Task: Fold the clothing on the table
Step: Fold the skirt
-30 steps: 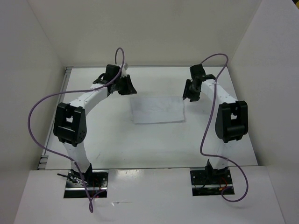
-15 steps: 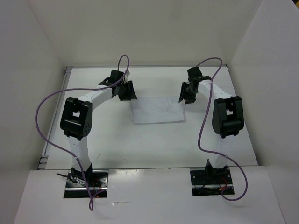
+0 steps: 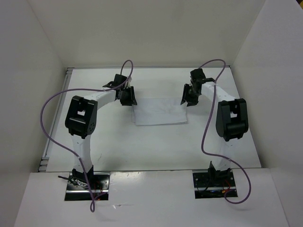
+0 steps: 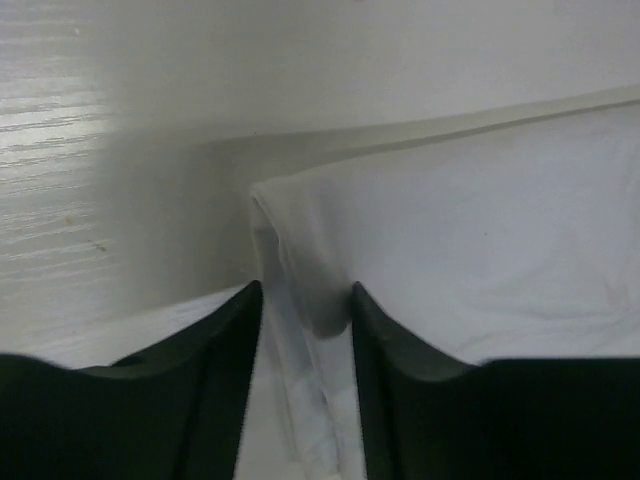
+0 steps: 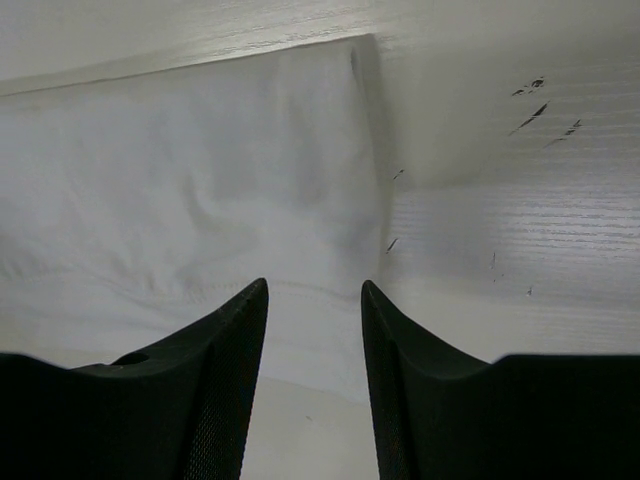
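The clothing (image 3: 159, 111) lies flat as a white rectangle in the middle of the table (image 3: 118, 146). My left gripper (image 3: 128, 97) sits at its far left corner. In the left wrist view this gripper (image 4: 305, 295) is open, and the raised side edge of the clothing (image 4: 480, 220) runs between its fingers, with bare table beside the left one. My right gripper (image 3: 189, 98) is at the far right corner. In the right wrist view it (image 5: 314, 288) is open, and its jaws straddle the hem of the clothing (image 5: 180, 180).
White walls close in the table at the left, back and right. Purple cables (image 3: 47, 109) loop out from both arms. The arm bases (image 3: 87, 182) stand at the near edge. Small dark scuffs (image 5: 535, 100) mark the table just right of the garment.
My left arm has brought its gripper down to the garment's far left corner. The right gripper shifted slightly left to the far right corner, then held.
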Tool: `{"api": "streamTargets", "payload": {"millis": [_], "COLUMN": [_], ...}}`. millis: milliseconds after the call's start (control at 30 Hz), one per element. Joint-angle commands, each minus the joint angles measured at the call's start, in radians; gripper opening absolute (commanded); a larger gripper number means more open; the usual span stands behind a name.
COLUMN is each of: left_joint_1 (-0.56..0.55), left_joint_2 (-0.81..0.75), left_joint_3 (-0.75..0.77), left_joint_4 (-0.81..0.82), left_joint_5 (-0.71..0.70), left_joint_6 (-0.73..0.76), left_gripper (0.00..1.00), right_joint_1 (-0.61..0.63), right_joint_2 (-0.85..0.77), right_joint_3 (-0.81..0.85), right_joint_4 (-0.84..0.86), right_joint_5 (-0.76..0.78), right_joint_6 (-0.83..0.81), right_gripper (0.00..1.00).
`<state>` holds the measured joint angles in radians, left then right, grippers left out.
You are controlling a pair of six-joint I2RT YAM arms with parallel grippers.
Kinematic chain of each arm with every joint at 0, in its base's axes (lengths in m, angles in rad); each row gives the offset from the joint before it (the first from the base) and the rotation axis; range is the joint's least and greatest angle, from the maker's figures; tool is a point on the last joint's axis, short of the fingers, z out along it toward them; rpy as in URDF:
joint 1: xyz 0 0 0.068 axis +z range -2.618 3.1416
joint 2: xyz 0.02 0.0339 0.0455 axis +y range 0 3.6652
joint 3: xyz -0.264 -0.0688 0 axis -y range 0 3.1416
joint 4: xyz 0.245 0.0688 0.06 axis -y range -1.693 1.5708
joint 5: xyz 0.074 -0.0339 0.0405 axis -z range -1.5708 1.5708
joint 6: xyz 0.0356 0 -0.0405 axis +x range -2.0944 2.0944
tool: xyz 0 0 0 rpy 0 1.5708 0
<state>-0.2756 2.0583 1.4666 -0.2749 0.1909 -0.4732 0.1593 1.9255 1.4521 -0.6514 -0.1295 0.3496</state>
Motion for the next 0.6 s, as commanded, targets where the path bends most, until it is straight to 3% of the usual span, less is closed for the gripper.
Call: {"api": "streamTargets", "payload": {"millis": [0,100,167,267,567], "left_joint_1": [0.006,0.015,0.024,0.024,0.052], "left_joint_2": [0.031,0.04,0.04,0.017,0.008], "left_joint_3": [0.035,0.035,0.035,0.035,0.055], "left_joint_4": [0.031,0.055,0.066,0.066,-0.018], "left_joint_5": [0.027,0.051,0.082,0.091,0.027], "left_joint_6": [0.01,-0.012,-0.034,-0.035,-0.035], "left_gripper": [0.43,0.3,0.14,0.01,0.0], "right_joint_1": [-0.003,0.006,0.006,0.006,0.016], "right_joint_2": [-0.098,-0.109,-0.109,-0.109,-0.063], "right_joint_3": [-0.001,-0.001,-0.01,-0.03,-0.056], "right_joint_4": [-0.001,-0.001,-0.01,-0.01,0.002], "right_joint_5": [-0.028,-0.028,-0.018,-0.018,0.03], "right_joint_6": [-0.006,-0.006,-0.006,-0.006,0.031], "right_gripper": [0.48,0.48,0.48,0.48,0.49]}}
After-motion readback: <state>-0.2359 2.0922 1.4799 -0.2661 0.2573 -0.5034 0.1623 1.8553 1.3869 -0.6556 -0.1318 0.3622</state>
